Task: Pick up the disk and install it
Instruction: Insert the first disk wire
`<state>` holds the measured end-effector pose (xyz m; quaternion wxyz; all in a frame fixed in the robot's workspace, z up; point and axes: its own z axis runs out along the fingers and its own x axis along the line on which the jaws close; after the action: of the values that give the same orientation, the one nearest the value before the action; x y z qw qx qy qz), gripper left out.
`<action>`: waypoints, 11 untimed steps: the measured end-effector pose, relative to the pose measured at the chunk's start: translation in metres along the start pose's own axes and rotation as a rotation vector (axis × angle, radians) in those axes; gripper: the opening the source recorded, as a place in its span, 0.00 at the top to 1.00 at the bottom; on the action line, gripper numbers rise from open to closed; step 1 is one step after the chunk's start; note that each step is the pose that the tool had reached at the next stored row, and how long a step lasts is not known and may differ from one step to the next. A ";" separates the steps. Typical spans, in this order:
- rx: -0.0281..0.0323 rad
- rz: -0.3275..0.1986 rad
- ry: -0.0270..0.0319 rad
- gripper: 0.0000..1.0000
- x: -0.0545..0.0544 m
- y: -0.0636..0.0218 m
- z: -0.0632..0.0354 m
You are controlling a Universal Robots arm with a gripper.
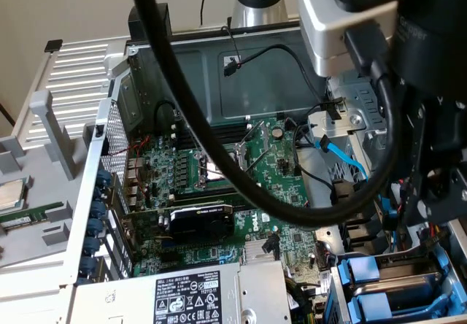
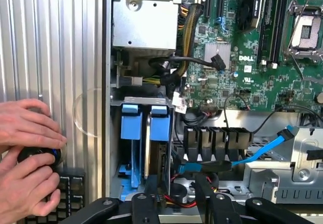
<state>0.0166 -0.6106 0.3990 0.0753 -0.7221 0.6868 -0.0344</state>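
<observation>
Gripper (image 2: 176, 209) near disk (image 2: 147, 143), apparently in bay (image 2: 141, 101)

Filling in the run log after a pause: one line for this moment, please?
position: tool above drive bay | bay: two blue carriers inside | nearby: person's hands beside case

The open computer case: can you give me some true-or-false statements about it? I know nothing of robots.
1. A person's hands hold a black round object beside the case. True.
2. The flat cable near the drive bay is red. False: it is blue.
3. A cooler covers the processor socket. False: the socket lies uncovered.
4. Blue plastic tabs stand in the drive bay. True.
5. The power supply box bears a black label. True.
</observation>
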 end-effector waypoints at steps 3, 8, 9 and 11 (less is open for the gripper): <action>-0.0023 -0.043 -0.0070 0.57 0.000 -0.0005 0.0016; -0.0048 -0.086 -0.0141 0.57 0.002 -0.0032 0.0039; -0.0056 -0.086 -0.0153 0.57 0.004 -0.0035 0.0047; -0.0067 -0.085 -0.0208 0.57 0.010 -0.0041 0.0062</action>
<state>0.0221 -0.6201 0.3930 0.0786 -0.7511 0.6549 -0.0278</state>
